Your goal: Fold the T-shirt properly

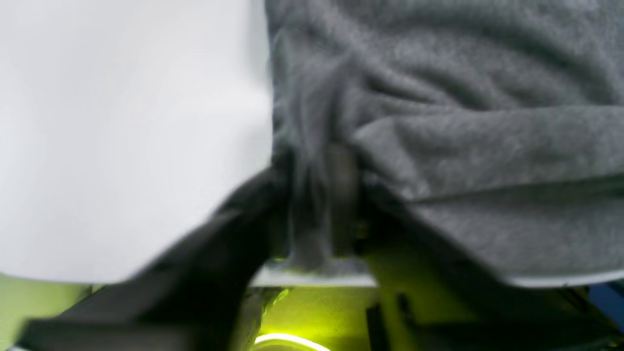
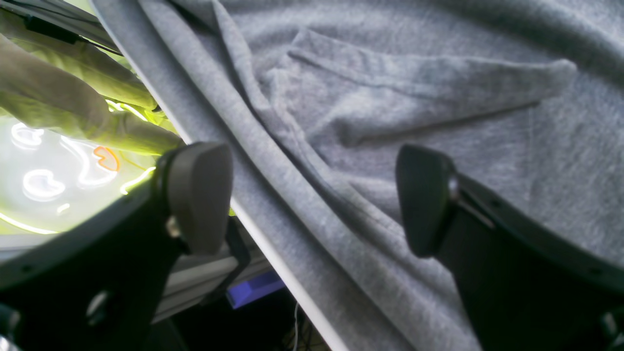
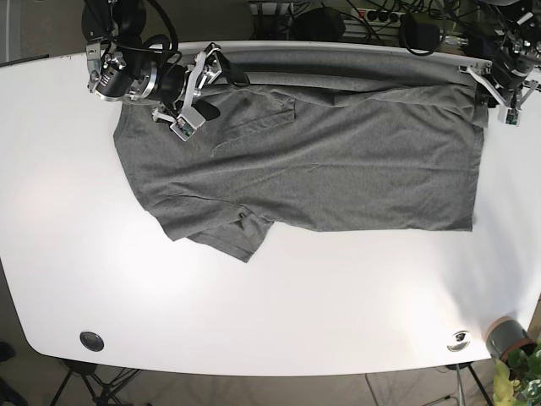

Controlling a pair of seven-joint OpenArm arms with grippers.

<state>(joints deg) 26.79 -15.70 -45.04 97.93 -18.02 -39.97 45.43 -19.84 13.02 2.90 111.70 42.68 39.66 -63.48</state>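
The grey T-shirt (image 3: 321,161) lies spread on the white table (image 3: 279,313), its far edge just inside the table's back edge. One sleeve (image 3: 239,233) points toward the near left. The other sleeve (image 2: 414,83) lies folded onto the body. My right gripper (image 3: 205,89) hovers open over the shirt's far left shoulder. In the right wrist view this gripper (image 2: 312,200) straddles the cloth at the table edge. My left gripper (image 3: 489,95) is at the shirt's far right corner. In the blurred left wrist view it (image 1: 319,204) is shut on a bunch of T-shirt (image 1: 487,146) fabric.
A potted plant (image 3: 507,342) stands off the near right corner. Two round grommets (image 3: 91,340) (image 3: 459,340) sit near the table's front edge. Cables and dark gear crowd the space behind the back edge (image 3: 338,44). Bare white table (image 1: 122,122) lies beside the left gripper.
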